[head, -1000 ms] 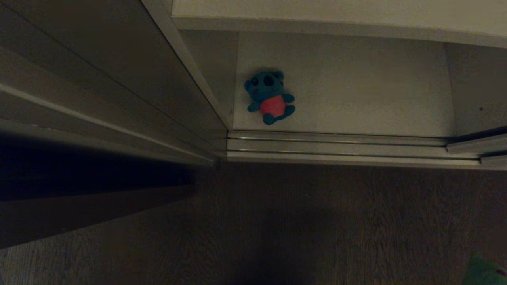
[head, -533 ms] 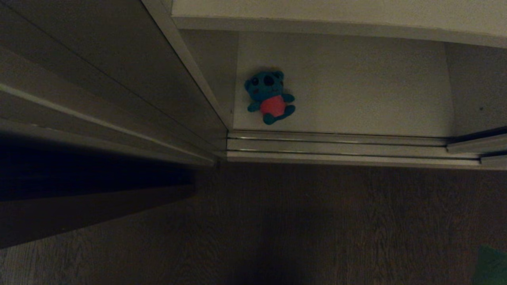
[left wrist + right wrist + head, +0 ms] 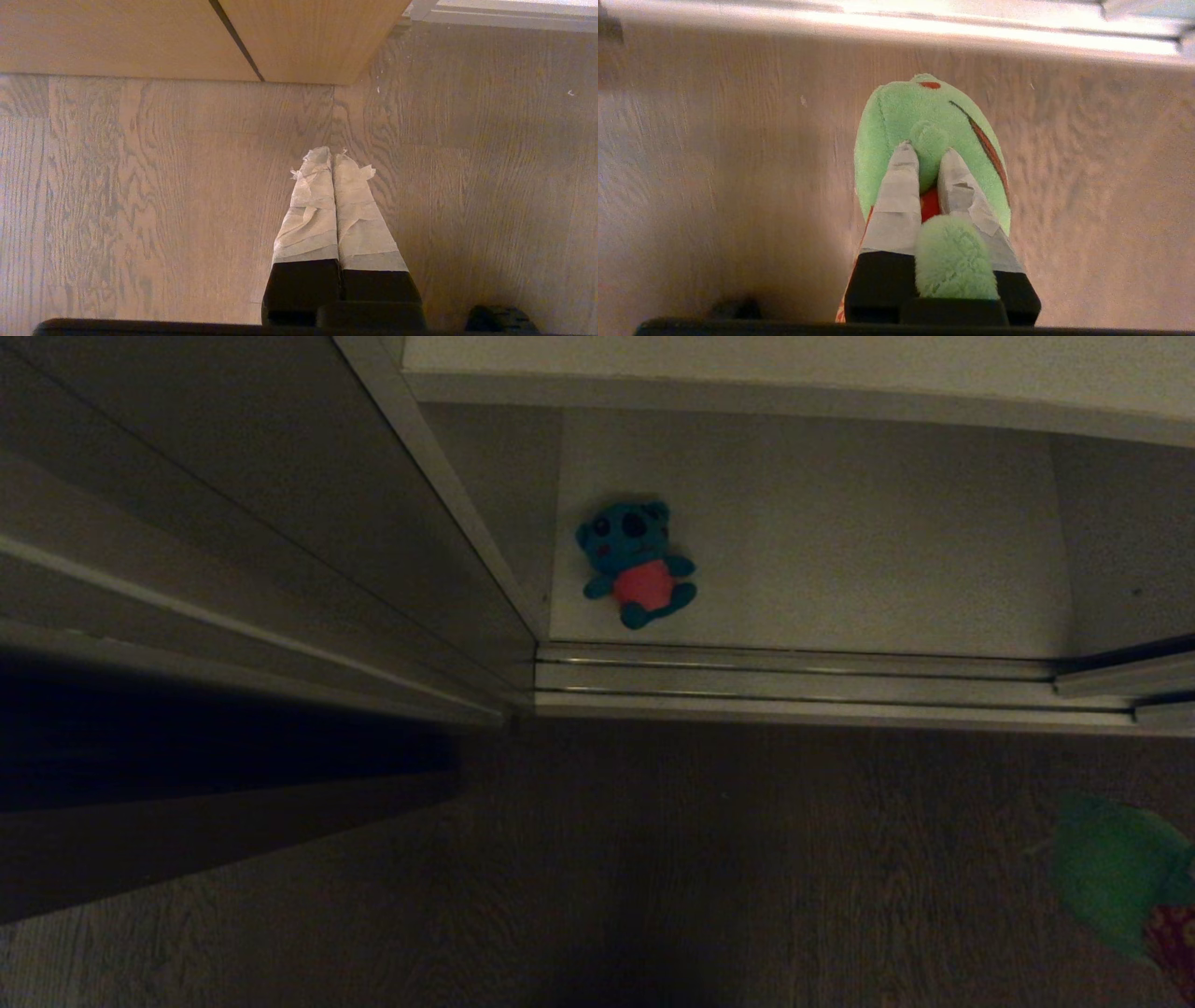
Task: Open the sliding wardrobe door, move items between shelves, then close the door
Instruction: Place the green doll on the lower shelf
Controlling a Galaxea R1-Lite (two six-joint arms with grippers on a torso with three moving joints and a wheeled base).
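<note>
Green plush fills the right wrist view: the right gripper has its taped fingers pinched narrowly on the frog, one green limb bulging up between them and a patch of red cloth showing in the gap; the toy hangs above the wooden floor, near the pale sill of the wardrobe; in the head view only a blurred green shape with a scrap of red pattern shows at the lower right edge, cut off by the border, and the gripper itself cannot be made out there. The left gripper points down at bare floor with its two taped fingers pressed flat together, holding nothing; a light wooden cabinet corner lies beyond it.

Outward, the wardrobe stands open: the bottom shelf, white-floored and white-walled, holds the teal bear alone, lying on its back near the left wall, red belly up; the metal tracks run along the front of the shelf; the sliding wardrobe door rises at the left, its lower part lost in deep shadow; a second panel's edge pokes in at the right, mostly out of frame.
</note>
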